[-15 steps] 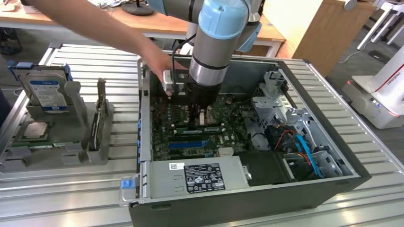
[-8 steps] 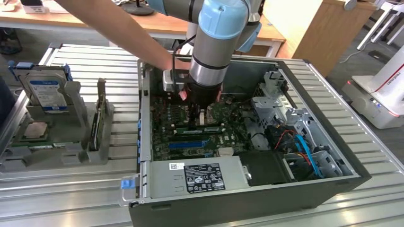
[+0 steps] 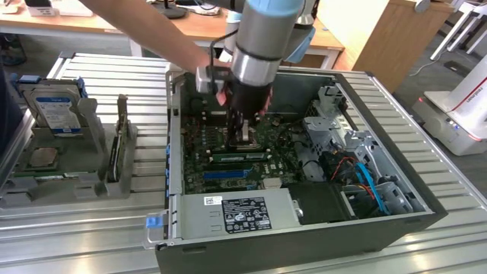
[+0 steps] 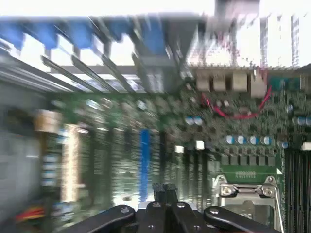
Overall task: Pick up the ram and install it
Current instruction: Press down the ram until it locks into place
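You see open computer case lying on slatted metal table, green motherboard exposed inside. Power supply with white-and-black labels sits at case's near edge. Orange and blue cables run through drive bay at exterior view's right. Grey holder tray stands just beside case at exterior view's left, carrying upright hard drive with blue label and square processor chip below it. Wooden desk behind. In wrist view, you see silver socket frame on board.
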Robot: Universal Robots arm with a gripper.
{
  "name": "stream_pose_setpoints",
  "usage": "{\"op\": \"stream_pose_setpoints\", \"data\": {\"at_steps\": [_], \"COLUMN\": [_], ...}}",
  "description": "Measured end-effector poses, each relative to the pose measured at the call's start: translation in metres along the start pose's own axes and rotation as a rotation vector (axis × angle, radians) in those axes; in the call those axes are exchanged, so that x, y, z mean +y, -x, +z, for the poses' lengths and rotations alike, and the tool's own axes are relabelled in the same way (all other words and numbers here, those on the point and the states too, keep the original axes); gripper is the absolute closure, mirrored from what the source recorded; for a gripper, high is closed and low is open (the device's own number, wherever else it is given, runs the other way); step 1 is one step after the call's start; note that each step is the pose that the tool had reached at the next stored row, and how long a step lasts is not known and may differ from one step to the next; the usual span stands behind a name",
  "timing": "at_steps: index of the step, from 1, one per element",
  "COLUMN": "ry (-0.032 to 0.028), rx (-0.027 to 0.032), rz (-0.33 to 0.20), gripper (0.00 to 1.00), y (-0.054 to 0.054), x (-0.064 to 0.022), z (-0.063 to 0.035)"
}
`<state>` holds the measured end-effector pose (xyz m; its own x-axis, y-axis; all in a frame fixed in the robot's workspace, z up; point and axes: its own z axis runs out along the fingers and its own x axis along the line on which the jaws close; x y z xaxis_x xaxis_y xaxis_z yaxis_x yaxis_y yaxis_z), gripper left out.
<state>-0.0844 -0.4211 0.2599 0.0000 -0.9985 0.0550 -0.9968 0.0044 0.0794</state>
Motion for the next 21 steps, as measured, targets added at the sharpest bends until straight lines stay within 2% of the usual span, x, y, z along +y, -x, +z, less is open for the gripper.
{"op": "stream_pose_setpoints", "data": {"at_steps": [3,5,7,8,9,10,17,18,19,20,21], "ry": [0.0331,0.0566,0.0779,0.0867,0.0933,0.0959,0.0948,0.0939,0.0895,0.0785,0.0611], "rx": [0.0606,0.1035,0.1425,0.1586,0.1706,0.1753,0.1734,0.1717,0.1639,0.1439,0.1120], "rz": [0.003,0.005,0.007,0.008,0.009,0.009,0.009,0.009,0.008,0.007,0.006], "gripper": [0.89,0.89,0.89,0.89,0.89,0.89,0.89,0.89,0.89,0.89,0.89], "y": [0.004,0.009,0.014,0.016,0.018,0.019,0.019,0.019,0.020,0.021,0.024], "x": [-0.0009,-0.0024,-0.0043,-0.0052,-0.0059,-0.0062,-0.0062,-0.0063,-0.0068,-0.0079,-0.0097], "z": [-0.0286,-0.0487,-0.0667,-0.0741,-0.0796,-0.0817,-0.0812,-0.0809,-0.0796,-0.0766,-0.0719]}}
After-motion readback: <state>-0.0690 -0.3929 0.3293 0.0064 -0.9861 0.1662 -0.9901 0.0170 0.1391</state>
